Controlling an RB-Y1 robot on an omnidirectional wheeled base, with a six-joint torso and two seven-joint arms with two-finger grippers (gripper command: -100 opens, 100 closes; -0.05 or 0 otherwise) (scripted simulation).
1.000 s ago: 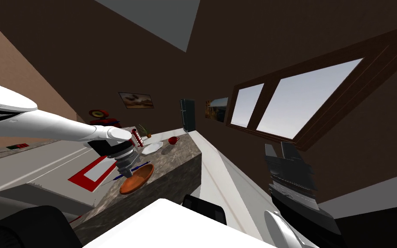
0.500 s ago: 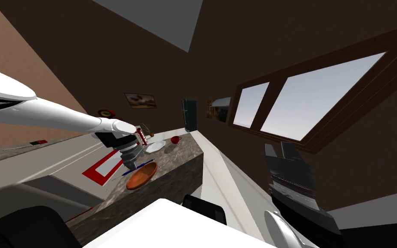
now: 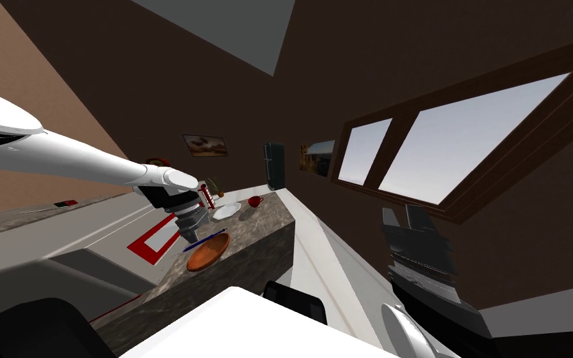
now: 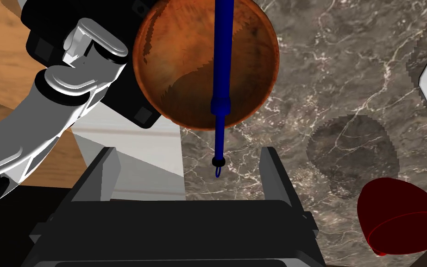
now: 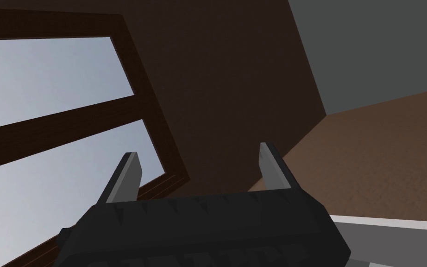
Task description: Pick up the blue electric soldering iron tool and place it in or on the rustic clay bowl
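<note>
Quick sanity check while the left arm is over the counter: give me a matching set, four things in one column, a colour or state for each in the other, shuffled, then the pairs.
Things:
1. soldering iron
2. bowl
3. cup
4. left gripper

Colour or state:
A. dark red
B. open
C. orange-brown
D. blue

Pairs: 1-D, 2-C, 3-A, 4-B.

Countertop (image 4: 347, 60) is showing as grey-brown marble-like stone, white-veined, smooth. Bowl (image 4: 175, 55) is reading as mottled reddish-brown clay, matt, slightly uneven in tone. Soldering iron (image 4: 222, 55) is looking smooth, plain deep blue, material unclear. Red cup (image 4: 393, 218) is appearing glossy, faintly see-through.
</note>
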